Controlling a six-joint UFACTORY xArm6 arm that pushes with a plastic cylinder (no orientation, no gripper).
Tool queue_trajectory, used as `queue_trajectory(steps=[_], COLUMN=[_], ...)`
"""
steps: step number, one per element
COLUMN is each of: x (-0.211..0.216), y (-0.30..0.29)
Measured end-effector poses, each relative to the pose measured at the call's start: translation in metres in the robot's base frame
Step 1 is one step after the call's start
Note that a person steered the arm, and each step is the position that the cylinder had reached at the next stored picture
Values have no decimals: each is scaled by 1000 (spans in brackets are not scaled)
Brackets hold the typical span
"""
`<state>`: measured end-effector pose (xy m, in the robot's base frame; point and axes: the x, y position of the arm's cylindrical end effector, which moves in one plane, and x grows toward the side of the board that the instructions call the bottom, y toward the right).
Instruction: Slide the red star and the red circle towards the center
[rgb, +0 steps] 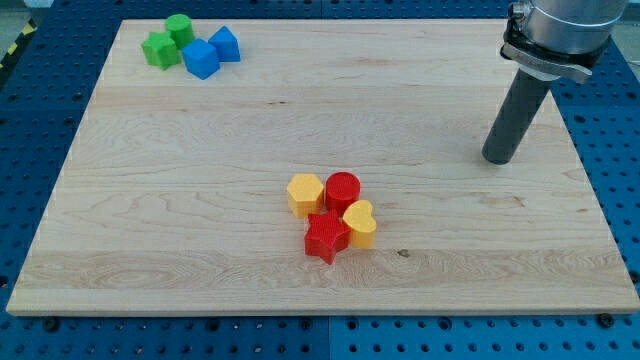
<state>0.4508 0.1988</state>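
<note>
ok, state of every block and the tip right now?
red star: lower middle, touching red circle and yellow heart
red circle: beside yellow hexagon
yellow heart: right of the star
green blocks, blue blocks: clustered top left
my tip: on board, far right of the cluster, touching nothing

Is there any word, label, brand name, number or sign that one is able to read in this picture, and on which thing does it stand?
There are none: no readable text anywhere in the camera view.
The wooden board shows only grain.
The red star, red circle, two yellow blocks, two green blocks and two blue blocks are unmarked.
The rod ending in my tip carries no marking.
</note>
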Motion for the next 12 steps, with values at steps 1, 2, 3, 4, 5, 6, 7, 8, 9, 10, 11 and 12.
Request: queue_trajectory(steps=[1, 2, 3, 4, 5, 6, 7, 8, 9, 10, 11, 12], x=[0, 1, 31, 74, 114, 150, 160, 160, 139, 119, 119, 108], y=[0, -1, -16, -47, -85, -130, -194, -216, -213, -196, -161, -127])
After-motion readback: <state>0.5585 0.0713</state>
